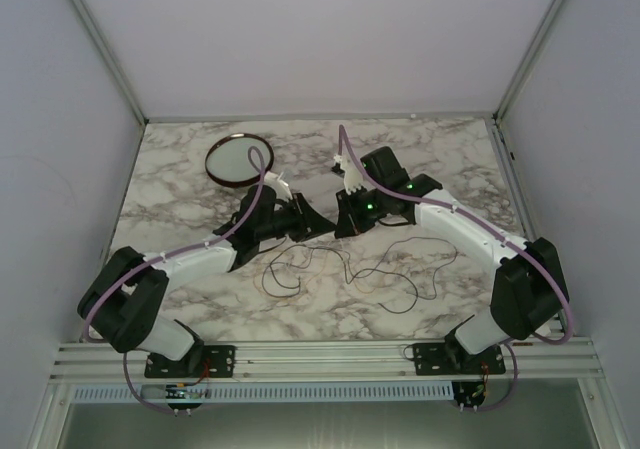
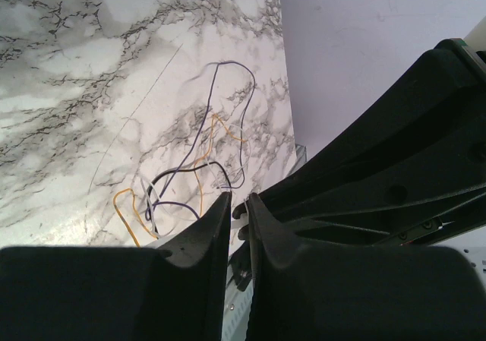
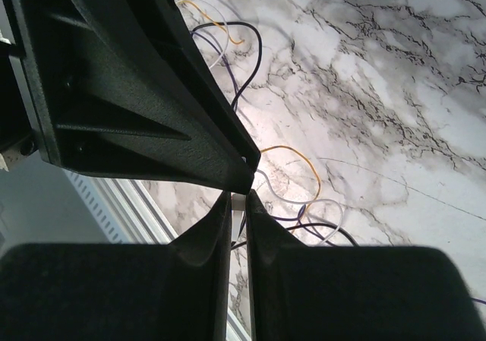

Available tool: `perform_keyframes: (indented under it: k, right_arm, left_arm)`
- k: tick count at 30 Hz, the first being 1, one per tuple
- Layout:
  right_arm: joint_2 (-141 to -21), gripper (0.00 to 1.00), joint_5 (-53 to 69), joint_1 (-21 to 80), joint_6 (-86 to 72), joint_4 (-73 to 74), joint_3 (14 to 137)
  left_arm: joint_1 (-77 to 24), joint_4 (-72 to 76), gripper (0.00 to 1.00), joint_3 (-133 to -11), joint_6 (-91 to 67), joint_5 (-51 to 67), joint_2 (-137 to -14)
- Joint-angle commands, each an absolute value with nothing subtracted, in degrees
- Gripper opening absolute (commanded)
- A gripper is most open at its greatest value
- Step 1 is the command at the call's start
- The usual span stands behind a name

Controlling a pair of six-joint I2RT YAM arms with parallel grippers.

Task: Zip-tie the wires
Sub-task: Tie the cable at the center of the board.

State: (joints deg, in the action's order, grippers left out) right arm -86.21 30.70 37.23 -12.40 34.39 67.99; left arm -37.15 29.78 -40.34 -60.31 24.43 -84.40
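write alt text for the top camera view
Two robot arms reach inward over a marble table, the left end effector and right end effector almost touching near a loose tangle of thin dark wires. A round dark-rimmed dish sits at the back left.

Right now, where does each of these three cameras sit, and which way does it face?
Top external: above and behind the arms, looking down on the marble table, wires and round dish; both arms show.
Left wrist: on the left arm, looking past the left end effector at the table; its two fingers show.
Right wrist: likewise past the right end effector.
Shared: both wrist views show the wires and the opposite arm's tip.
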Motion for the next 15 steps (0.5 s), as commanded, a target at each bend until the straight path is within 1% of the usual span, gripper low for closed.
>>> perform_keyframes:
  k: [1, 4, 5, 15]
  right_arm:
    - [-84.7, 0.02, 30.5, 37.9, -12.2, 33.8, 68.3]
    - [-84.6, 0.02, 30.4, 38.0, -12.3, 33.8, 68.3]
    - [-84.7, 0.02, 30.4, 38.0, -12.3, 33.8, 68.2]
    - [-84.6, 0.02, 29.0, 38.8, -13.3, 33.8, 67.4]
  left_arm:
    - [-37.4, 32.2, 0.12, -41.8, -60.6, 24.1, -84.7]
    - [-37.4, 32.6, 0.01, -41.8, -60.5, 24.1, -84.8]
    - [-37.4, 32.7, 0.0, -41.8, -60.5, 24.1, -84.8]
    - [-36.1, 34.0, 0.0, -42.2, -60.3, 23.3, -83.8]
